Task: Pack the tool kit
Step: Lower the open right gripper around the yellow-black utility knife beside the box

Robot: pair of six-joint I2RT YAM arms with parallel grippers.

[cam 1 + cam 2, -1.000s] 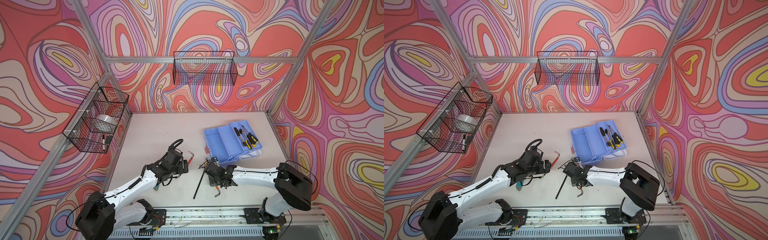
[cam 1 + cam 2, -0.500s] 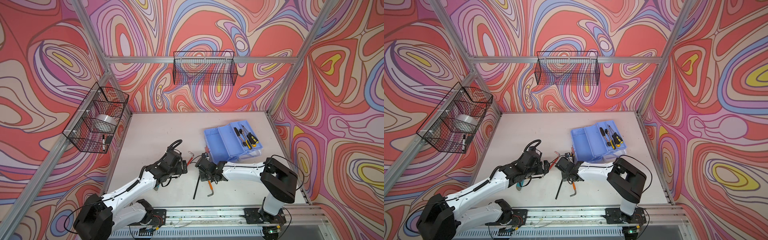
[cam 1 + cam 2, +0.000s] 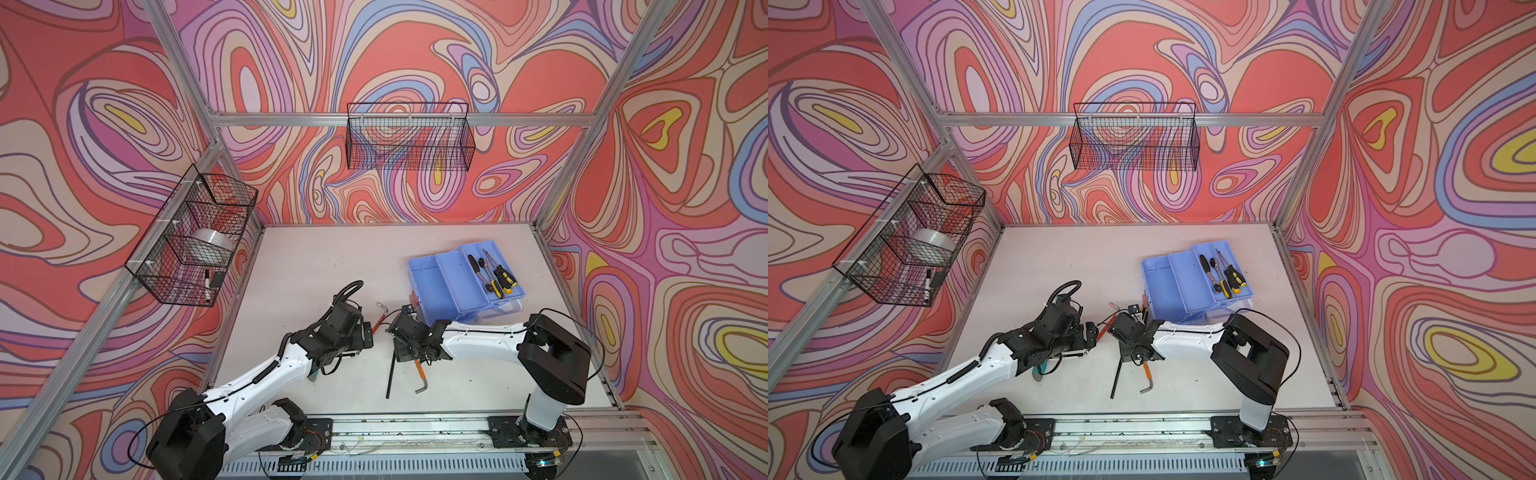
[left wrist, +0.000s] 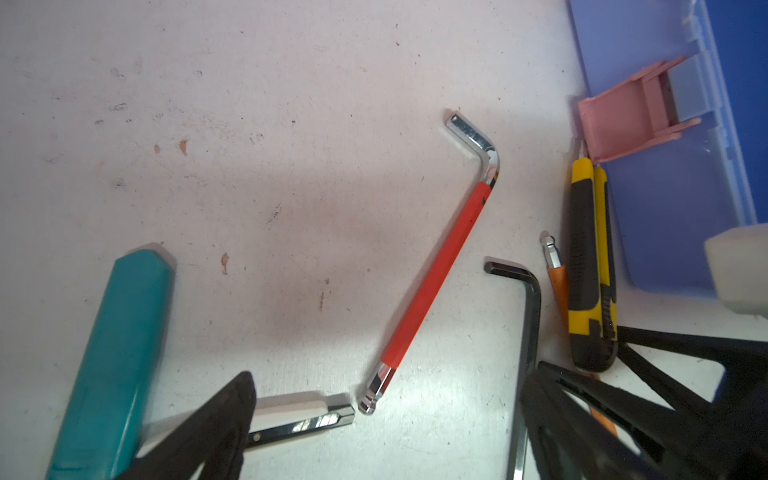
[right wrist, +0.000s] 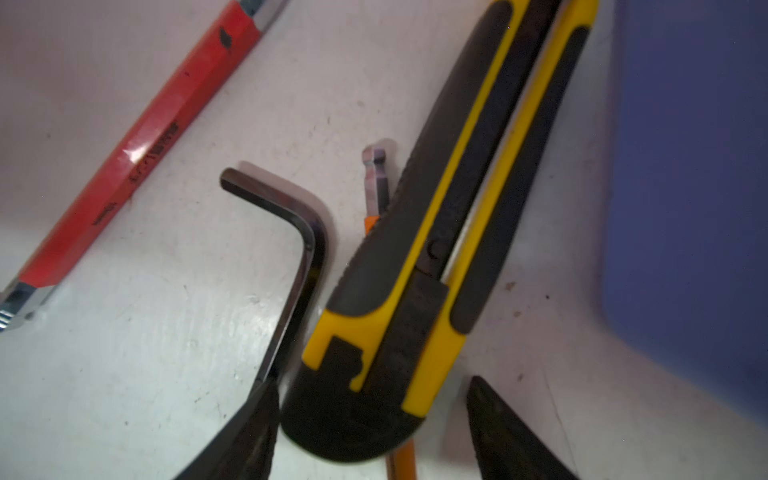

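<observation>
In both top views the tool kit stands open at the back right of the table, with screwdrivers in its raised tray. The left gripper and the right gripper are low over the table, near each other, in front of the box. In the left wrist view the left gripper's jaws are wide apart and hold nothing; the ball end of a red hex key lies between them. In the right wrist view the right gripper's jaws stand apart on both sides of a yellow-black utility knife, not clamped on it. The knife lies across an orange hex key, beside a black hex key and the blue box wall.
</observation>
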